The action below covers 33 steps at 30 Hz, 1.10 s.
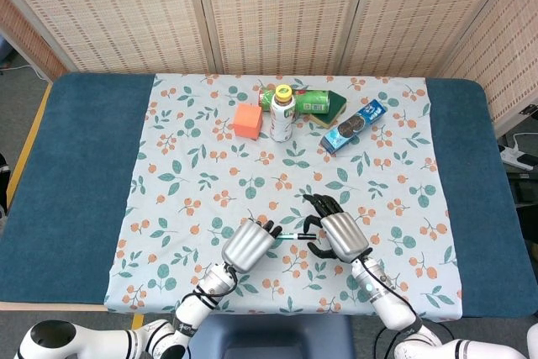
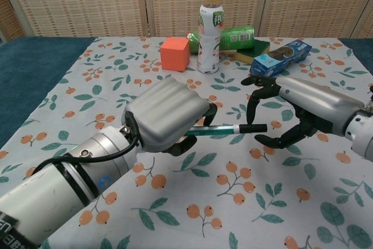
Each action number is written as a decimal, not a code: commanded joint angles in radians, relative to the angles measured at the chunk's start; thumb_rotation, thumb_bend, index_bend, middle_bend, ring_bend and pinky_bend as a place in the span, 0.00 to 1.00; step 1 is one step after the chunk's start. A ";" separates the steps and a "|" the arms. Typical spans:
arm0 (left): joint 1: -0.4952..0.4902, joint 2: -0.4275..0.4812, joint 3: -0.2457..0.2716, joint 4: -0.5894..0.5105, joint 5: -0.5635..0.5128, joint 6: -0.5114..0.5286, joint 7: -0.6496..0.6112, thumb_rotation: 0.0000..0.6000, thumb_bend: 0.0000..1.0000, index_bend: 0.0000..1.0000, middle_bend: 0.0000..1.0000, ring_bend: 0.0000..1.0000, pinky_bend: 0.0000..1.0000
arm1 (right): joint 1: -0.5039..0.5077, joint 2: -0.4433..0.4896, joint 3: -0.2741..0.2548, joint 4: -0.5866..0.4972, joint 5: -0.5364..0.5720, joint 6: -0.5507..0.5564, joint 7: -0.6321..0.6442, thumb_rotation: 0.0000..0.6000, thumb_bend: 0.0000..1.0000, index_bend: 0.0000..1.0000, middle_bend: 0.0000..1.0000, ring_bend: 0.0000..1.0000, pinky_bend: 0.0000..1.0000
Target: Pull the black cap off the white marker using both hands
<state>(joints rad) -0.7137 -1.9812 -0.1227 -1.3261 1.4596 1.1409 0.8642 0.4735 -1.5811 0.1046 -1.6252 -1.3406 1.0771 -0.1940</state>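
Observation:
My left hand (image 2: 166,118) (image 1: 249,245) grips the white marker (image 2: 215,131) (image 1: 290,236) by its barrel and holds it level above the cloth, tip end pointing right. The black cap (image 2: 253,127) (image 1: 304,236) sticks out past the left hand's fingers. My right hand (image 2: 297,106) (image 1: 340,235) sits just right of the cap. Its fingers (image 2: 256,94) arch over the cap and its thumb (image 2: 274,141) curls below it. Both stand apart from the cap, and the right hand holds nothing.
At the back of the floral cloth (image 1: 193,166) stand an orange cube (image 1: 247,120), a yellow-capped bottle (image 1: 282,113), a lying green can (image 1: 307,98), a green box (image 1: 336,107) and a blue cookie pack (image 1: 353,126). Blue table surface (image 1: 76,166) flanks the cloth.

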 commanded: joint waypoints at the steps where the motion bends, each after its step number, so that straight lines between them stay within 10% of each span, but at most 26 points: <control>1: -0.001 -0.001 0.001 0.001 -0.001 -0.002 0.001 1.00 0.44 0.57 0.70 0.77 0.90 | 0.002 -0.001 0.002 0.000 0.001 0.001 0.004 1.00 0.24 0.48 0.04 0.00 0.07; 33: -0.003 0.010 0.011 -0.017 0.012 0.002 -0.002 1.00 0.44 0.57 0.70 0.77 0.90 | 0.008 -0.016 -0.007 0.019 0.006 0.020 0.005 1.00 0.28 0.59 0.09 0.00 0.08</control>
<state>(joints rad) -0.7162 -1.9712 -0.1117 -1.3426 1.4719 1.1425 0.8624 0.4816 -1.5965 0.0973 -1.6064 -1.3345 1.0966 -0.1891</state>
